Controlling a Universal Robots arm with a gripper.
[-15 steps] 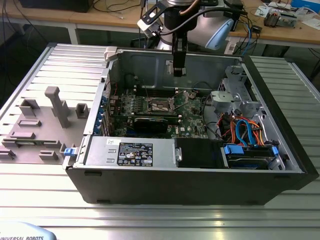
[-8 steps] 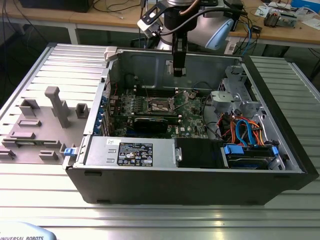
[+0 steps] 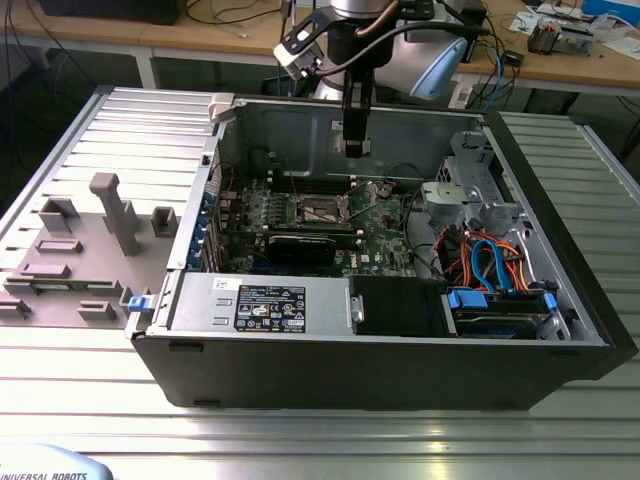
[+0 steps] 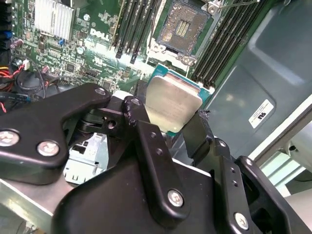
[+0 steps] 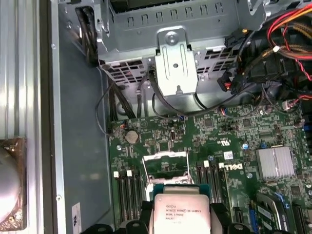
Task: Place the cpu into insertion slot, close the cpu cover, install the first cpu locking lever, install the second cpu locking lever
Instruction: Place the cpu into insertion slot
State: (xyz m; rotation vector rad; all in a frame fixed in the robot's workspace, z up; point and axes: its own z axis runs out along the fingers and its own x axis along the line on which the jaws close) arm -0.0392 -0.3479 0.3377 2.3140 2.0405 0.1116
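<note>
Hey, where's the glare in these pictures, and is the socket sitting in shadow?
In the second wrist view the cpu carries a pale sheen on top, while the insertion slot is evenly lit; in the exterior view the ribbed table glares and the case interior is dimmer.

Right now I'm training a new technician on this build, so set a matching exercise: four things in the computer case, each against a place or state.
Things:
1. cpu
2. insertion slot
3. finned heatsink
4. blue cables

Places or states:
A. uncovered, dark centre, no chip in it
B. at the exterior view's right end of the case
C. gripped in the tool, above the motherboard
D. silver, sitting on the green motherboard

Pairs: 1-C, 2-A, 3-D, 4-B
</note>
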